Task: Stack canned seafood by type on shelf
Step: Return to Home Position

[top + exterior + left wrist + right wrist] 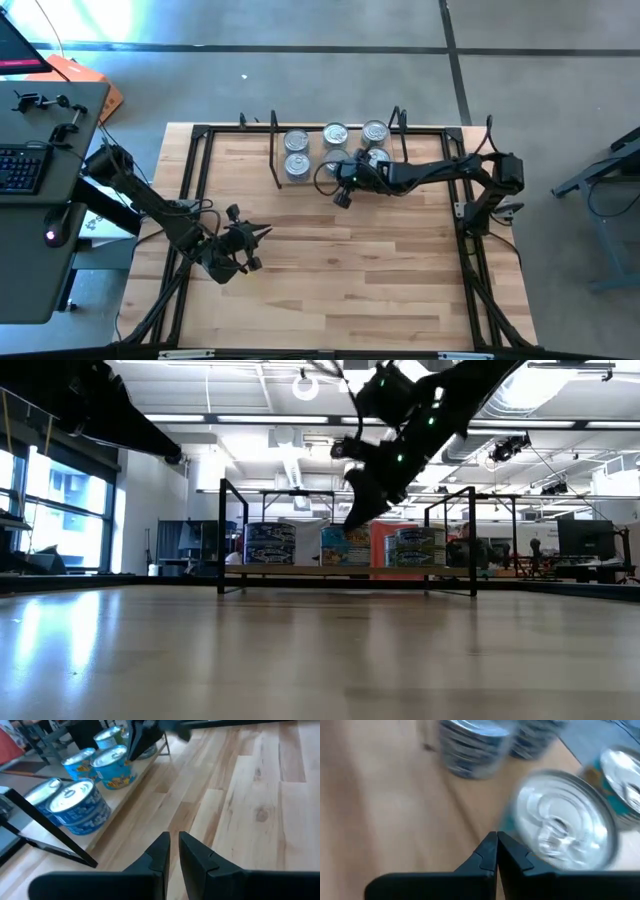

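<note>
Cans (296,140) of fish stand in short stacks on the shelf (300,570). The shelf sits at the far side of the wooden surface (350,280), near the middle. Dark blue cans (75,807) are at the left end, light blue ones (115,767) stand next to them, and more cans stand further right. All the lids you can see are shiny silver.

The right gripper (496,845) hangs in the air just in front of the shelf, close to the middle cans. Its fingers are pressed together and hold nothing. One silver-topped can (560,827) is right beside them.

The left gripper (174,845) is over the near left part of the surface, well apart from the shelf, and points to the right, across the bare wood. Its fingers are almost closed, with only a thin gap, and they are empty too.
</note>
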